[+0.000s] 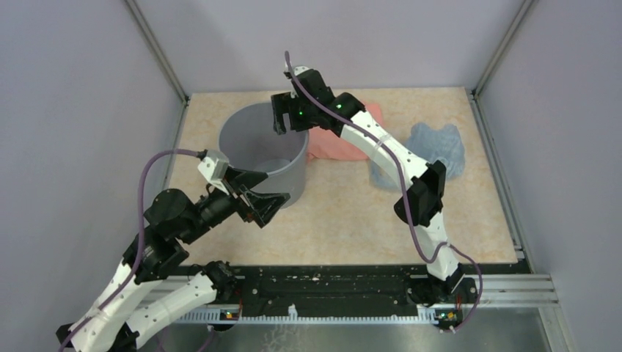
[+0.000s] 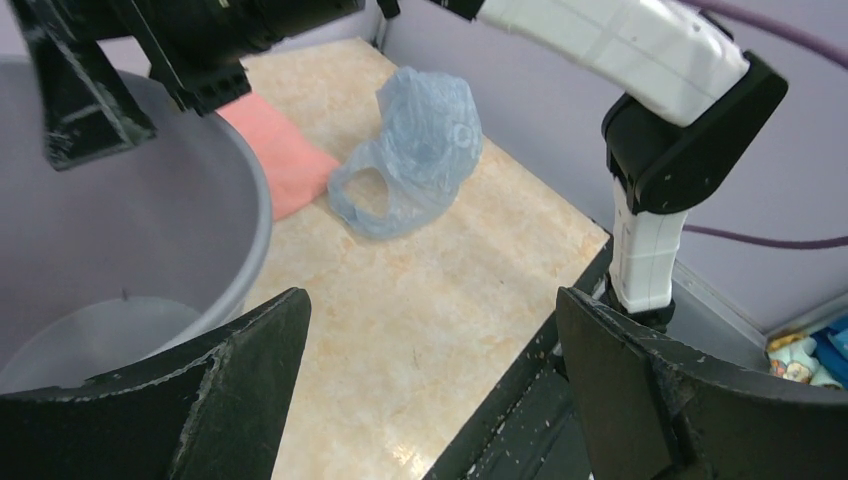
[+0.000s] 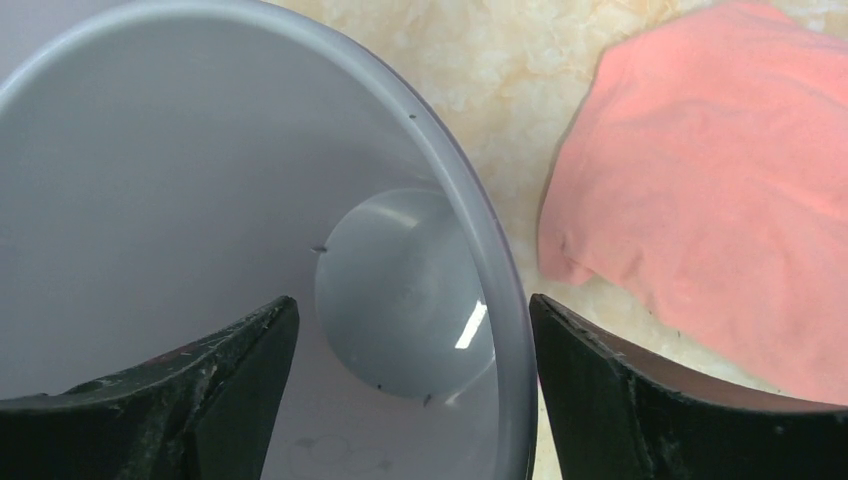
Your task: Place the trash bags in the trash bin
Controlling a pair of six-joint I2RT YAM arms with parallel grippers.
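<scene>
The trash bin [image 1: 284, 174] is a grey round bucket standing at the back left of the table, and it looks empty inside. The trash bag [image 1: 425, 152] is a pale-blue crinkly bag lying on the table at the right, apart from the bin; it also shows in the left wrist view [image 2: 415, 150]. My right gripper [image 1: 287, 128] hovers open over the bin's far right rim [image 3: 480, 230], one finger over the inside and one over the outside [image 3: 412, 305]. My left gripper [image 1: 277, 186] is open and empty beside the bin's front right wall [image 2: 430, 300].
A salmon-pink folded cloth [image 1: 345, 139] lies just right of the bin, between it and the bag. Grey enclosure walls stand close on three sides. A black rail [image 1: 330, 282] runs along the near table edge. The right arm [image 2: 620, 40] spans over the table's middle.
</scene>
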